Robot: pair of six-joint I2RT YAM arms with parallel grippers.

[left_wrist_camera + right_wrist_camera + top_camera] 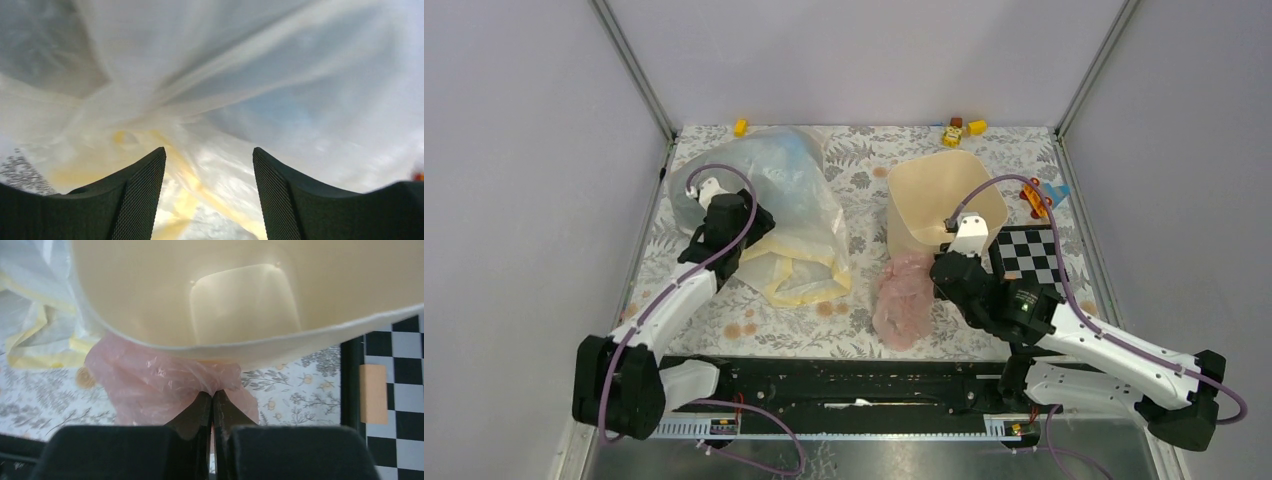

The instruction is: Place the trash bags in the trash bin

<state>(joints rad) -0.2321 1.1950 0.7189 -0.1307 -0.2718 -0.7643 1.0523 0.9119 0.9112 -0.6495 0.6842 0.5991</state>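
While our right gripper [212, 396] is clamping a fold of the pale pink bag [150, 385] between jaws pressed together, that bag is hanging against the near wall of the trash bin [924, 205], which is sitting toward the far right corner. Our left gripper [209, 155] is holding its jaws apart over the bluish-clear bag [774, 175] with the pale yellow drawstring hem, which is lying spread out toward the far left corner.

1. The trash bin [929, 200] is standing at 2 o'clock from the table's middle.
2. The pink bag [904, 300] is hanging at the bin's 6 o'clock, touching it.
3. The right gripper [937, 272] is meeting that bag's 3 o'clock edge, seemingly pinching it.
4. The left gripper [762, 222] is nosing into the clear bag with the yellow hem [799, 215] from 9 o'clock.
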